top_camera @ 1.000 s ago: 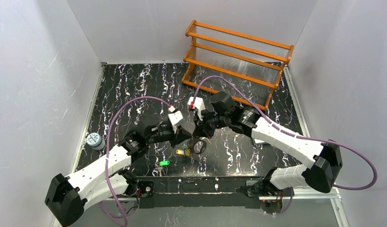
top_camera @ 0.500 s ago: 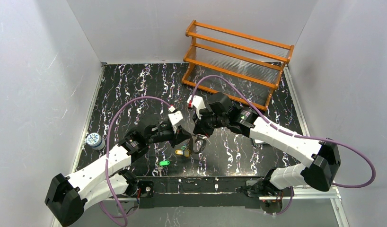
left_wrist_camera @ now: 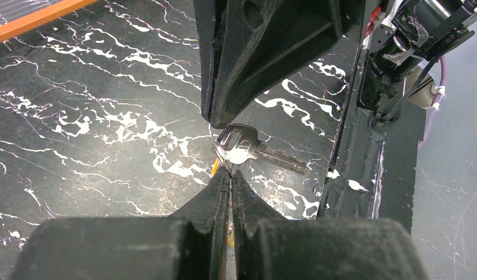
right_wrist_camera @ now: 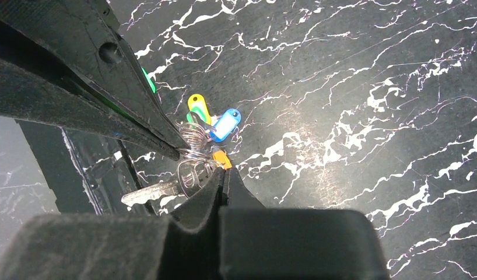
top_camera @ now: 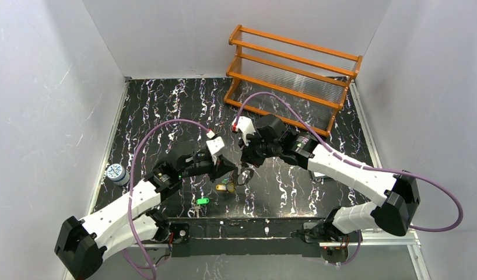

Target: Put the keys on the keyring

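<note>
Top view: the right hand (top_camera: 246, 168) has edged away from the left hand (top_camera: 227, 169), bringing the pale silvery wire keyring (top_camera: 242, 177) along. A green-headed key (top_camera: 202, 200) lies loose on the black marbled bench (top_camera: 166, 105).

Left wrist: the left hand is pinched shut on the ring's wire, beside a silver key (left_wrist_camera: 255, 153).

Right wrist: the right hand is shut on its coils, near a yellow-headed key (right_wrist_camera: 196, 108) and a blue-headed key (right_wrist_camera: 225, 125). Both hands are probably bracing the ring for threading.

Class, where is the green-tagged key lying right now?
In the top view, the green key lies on the table near its front edge, left of centre, just in front of the yellow key.
</note>
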You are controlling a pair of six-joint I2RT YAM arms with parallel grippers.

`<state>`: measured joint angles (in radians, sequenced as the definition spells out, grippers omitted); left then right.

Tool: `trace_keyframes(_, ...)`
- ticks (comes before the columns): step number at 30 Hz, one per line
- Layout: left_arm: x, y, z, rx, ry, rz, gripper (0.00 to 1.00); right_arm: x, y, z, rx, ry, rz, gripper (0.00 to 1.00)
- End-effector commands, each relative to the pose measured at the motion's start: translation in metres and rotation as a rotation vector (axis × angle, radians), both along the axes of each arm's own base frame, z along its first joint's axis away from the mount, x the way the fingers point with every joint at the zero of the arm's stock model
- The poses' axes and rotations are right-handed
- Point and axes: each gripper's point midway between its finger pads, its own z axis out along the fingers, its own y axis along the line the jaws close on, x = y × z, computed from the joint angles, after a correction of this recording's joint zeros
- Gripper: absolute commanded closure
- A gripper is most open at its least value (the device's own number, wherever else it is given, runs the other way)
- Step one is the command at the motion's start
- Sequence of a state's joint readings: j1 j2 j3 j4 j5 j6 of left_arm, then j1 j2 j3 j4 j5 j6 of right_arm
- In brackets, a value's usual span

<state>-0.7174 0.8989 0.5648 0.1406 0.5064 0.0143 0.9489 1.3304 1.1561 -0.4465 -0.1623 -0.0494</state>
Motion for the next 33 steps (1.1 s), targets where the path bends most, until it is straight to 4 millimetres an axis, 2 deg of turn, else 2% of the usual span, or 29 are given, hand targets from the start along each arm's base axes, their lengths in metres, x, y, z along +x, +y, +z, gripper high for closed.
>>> trace_keyframes(1,-0.006,-0.005,0.029,-0.069,-0.058,-0.04,1.0,0.008,0.001,0.015,0.029,-0.045,-0.017,0.99)
trace_keyframes(3,-0.007,-0.005,0.03,-0.072,-0.065,-0.045,1.0,0.006,0.002,0.014,0.034,-0.039,-0.007,0.99)
trace_keyframes(4,-0.008,-0.004,0.03,-0.073,-0.07,-0.048,1.0,0.005,0.003,0.015,0.039,-0.041,-0.003,0.93)
trace_keyframes(6,-0.008,-0.003,0.03,-0.072,-0.08,-0.05,1.0,0.004,0.004,0.02,0.063,-0.055,0.002,0.69)
trace_keyframes(8,-0.009,-0.002,0.029,-0.071,-0.091,-0.054,1.0,0.007,0.002,0.028,0.085,-0.078,-0.017,0.52)
trace_keyframes(10,-0.012,-0.001,0.027,-0.071,-0.098,-0.061,1.0,0.012,-0.002,0.037,0.111,-0.11,-0.051,0.4)
trace_keyframes(14,-0.015,0.001,0.029,-0.077,-0.118,-0.075,1.0,0.013,-0.006,0.055,0.18,-0.165,-0.072,0.27)
trace_keyframes(19,-0.023,0.004,0.031,-0.08,-0.163,-0.115,1.0,0.002,-0.005,0.074,0.276,-0.208,-0.021,0.23)
trace_keyframes(25,-0.035,0.007,0.034,-0.095,-0.241,-0.178,1.0,-0.042,-0.002,0.091,0.434,-0.336,0.272,0.23)
trace_keyframes(29,-0.041,0.006,0.037,-0.128,-0.286,-0.209,1.0,-0.066,-0.008,0.091,0.539,-0.482,0.42,0.26)
trace_keyframes(33,-0.045,0.005,0.039,-0.149,-0.299,-0.23,1.0,-0.074,-0.007,0.087,0.574,-0.517,0.478,0.31)
